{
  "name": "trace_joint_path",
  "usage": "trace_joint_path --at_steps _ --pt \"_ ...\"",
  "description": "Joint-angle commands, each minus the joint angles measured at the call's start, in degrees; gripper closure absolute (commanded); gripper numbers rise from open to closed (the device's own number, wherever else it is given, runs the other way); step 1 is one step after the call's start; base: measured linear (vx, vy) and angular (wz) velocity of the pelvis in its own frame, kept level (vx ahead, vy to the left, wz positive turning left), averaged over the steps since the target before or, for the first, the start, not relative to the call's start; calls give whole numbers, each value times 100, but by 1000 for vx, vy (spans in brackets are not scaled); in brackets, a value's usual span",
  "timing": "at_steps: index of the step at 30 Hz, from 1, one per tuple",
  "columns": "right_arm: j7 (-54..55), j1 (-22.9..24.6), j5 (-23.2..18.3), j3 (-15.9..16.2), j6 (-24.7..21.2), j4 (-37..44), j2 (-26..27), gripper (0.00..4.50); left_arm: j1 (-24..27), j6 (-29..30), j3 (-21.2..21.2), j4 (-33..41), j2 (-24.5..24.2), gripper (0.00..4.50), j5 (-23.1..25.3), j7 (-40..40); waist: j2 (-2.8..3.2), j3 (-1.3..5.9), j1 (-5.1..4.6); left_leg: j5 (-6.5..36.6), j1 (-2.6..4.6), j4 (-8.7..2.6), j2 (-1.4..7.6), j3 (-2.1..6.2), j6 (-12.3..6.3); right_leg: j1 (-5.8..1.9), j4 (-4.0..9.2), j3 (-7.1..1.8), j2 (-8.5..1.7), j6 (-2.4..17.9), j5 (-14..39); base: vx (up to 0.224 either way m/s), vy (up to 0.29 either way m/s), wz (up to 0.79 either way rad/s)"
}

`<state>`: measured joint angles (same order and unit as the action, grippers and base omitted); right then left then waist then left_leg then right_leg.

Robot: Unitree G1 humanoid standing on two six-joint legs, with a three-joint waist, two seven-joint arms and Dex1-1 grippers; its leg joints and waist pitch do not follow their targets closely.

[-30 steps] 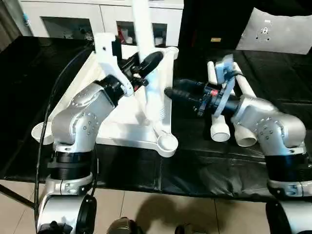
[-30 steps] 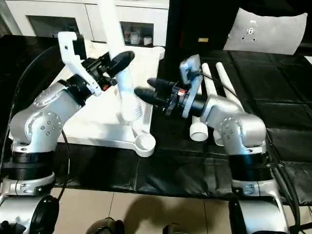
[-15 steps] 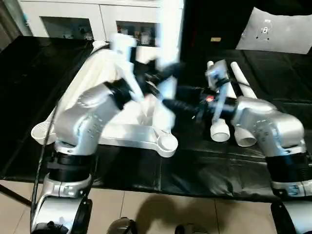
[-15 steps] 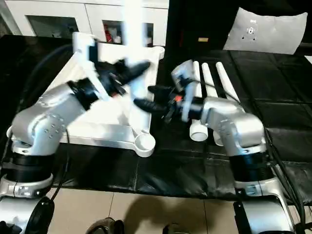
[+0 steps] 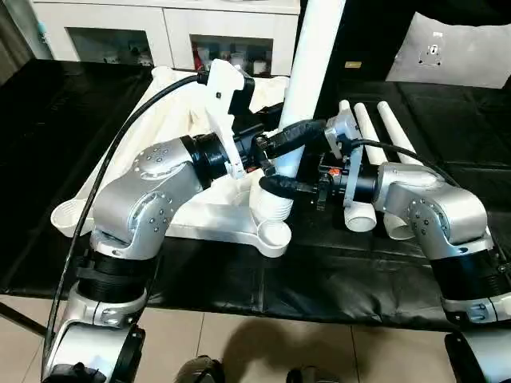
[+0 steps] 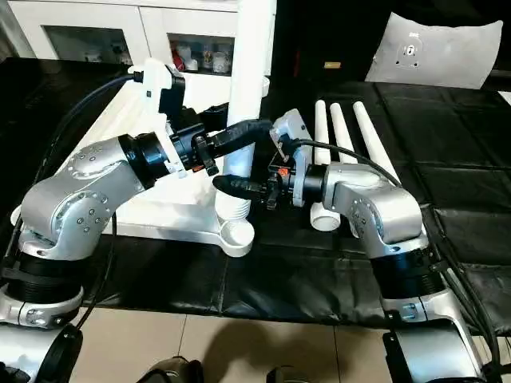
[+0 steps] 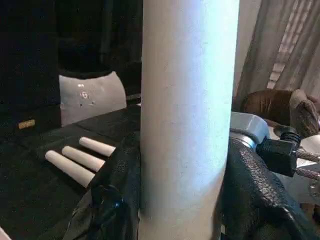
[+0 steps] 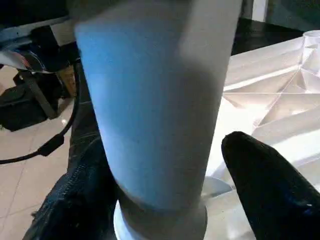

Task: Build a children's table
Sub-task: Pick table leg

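**Desk:** What has just changed?

**Photographer:** A second ago the left gripper held the leg over the right part of the upturned table top. Now the leg stands upright above the near corner socket, and the right gripper has come in low, its fingers straddling the ribbed foot, not visibly pressed against it. Seating looks close.

**Desk:** And the left one's grip?

**Photographer:** Pinching the leg's shaft, one pad on each side.

**Desk:** Anything around or in the way?

**Photographer:** Three spare legs lie just beyond the right gripper on the black table; a white cabinet stands behind. The grippers crowd each other at the socket.
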<state>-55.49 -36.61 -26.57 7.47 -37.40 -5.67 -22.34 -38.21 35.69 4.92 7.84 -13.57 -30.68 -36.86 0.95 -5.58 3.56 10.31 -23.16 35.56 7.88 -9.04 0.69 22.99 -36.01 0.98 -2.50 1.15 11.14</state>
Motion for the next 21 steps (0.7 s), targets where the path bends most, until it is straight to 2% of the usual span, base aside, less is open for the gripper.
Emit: trace_joint_path --at_steps 1,3,6,8,12,21 --pt "-34 18 -71 36 -45 -33 24 145 -24 -22 -39 212 37 264 -132 -65 -59 503 16 602 139 -382 443 124 -228 -307 403 -225 -550 1392 766 0 0 0" --pt "-50 24 -113 6 -78 -34 53 180 -33 -2 -66 217 72 264 -174 -55 -64 503 20 579 140 -379 443 121 -241 -306 401 -226 -547 1405 739 0 0 0" --pt "-46 22 -132 -19 -93 -40 74 190 -39 -1 -71 213 76 264 -178 -61 -61 507 20 563 138 -372 440 119 -264 -308 399 -224 -545 1417 713 0 0 0" --pt "-53 22 -193 -87 -132 -48 113 223 -29 17 -103 223 110 264 -232 -53 -60 509 23 536 138 -372 440 121 -270 -313 394 -221 -548 1423 695 0 0 0" --pt "-86 35 -203 -94 -134 -31 104 249 -24 26 -121 224 117 264 -255 -56 -60 511 25 557 143 -370 440 121 -260 -314 397 -220 -549 1414 738 0 0 0" --pt "-111 54 -201 -90 -144 -2 81 257 -35 122 -172 234 127 264 -383 -94 -61 495 22 527 136 -370 434 120 -271 -311 397 -221 -546 1404 717 0 0 0"
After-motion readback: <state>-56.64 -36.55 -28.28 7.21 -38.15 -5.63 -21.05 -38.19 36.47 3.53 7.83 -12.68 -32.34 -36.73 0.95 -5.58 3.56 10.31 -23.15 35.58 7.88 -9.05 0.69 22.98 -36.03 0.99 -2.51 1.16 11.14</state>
